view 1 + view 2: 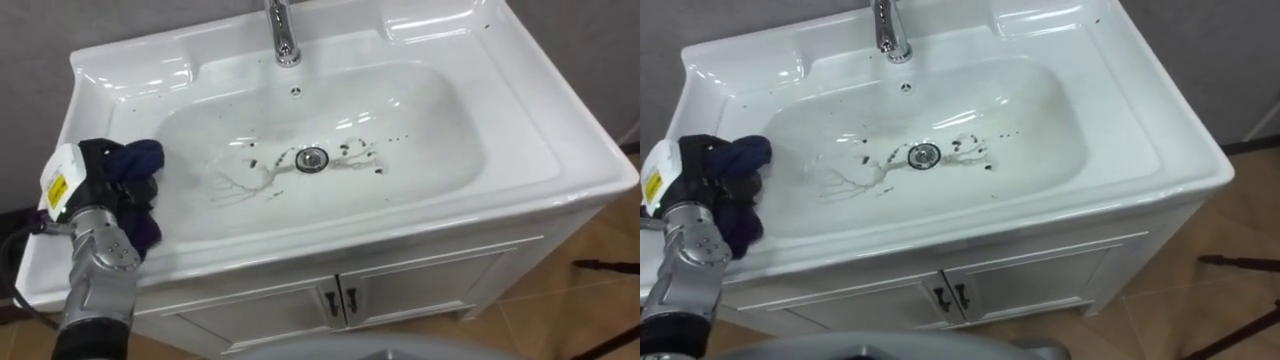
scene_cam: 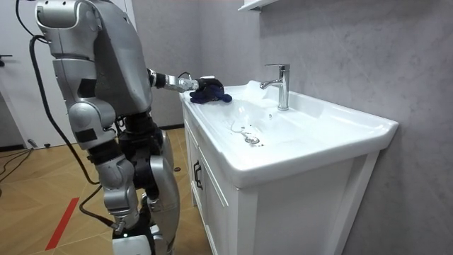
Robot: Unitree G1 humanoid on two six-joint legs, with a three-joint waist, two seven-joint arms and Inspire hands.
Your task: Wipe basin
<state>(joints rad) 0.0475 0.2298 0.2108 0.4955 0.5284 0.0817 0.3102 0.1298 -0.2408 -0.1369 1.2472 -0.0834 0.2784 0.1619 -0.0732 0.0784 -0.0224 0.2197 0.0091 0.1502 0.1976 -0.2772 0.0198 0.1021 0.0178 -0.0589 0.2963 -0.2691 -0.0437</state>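
Seeing my left robot hand (image 1: 98, 178) nearest, lower left, fingers curling tight round crumpled dark blue cloth (image 1: 141, 157). Cloth sitting on left rim of basin (image 1: 560, 172), soft folds hanging toward bowl. Basin showing as glossy white ceramic with a rounded rectangular bowl. Dark specks and thin branching streaks (image 1: 240, 185) spreading around round chrome drain (image 1: 311, 158). Chrome tap (image 1: 284, 35) standing at back rim. White cabinet doors (image 1: 420, 285) sitting below.

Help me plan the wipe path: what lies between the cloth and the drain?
Basin floor with branching dark streaks and specks, shown in the left eye view.
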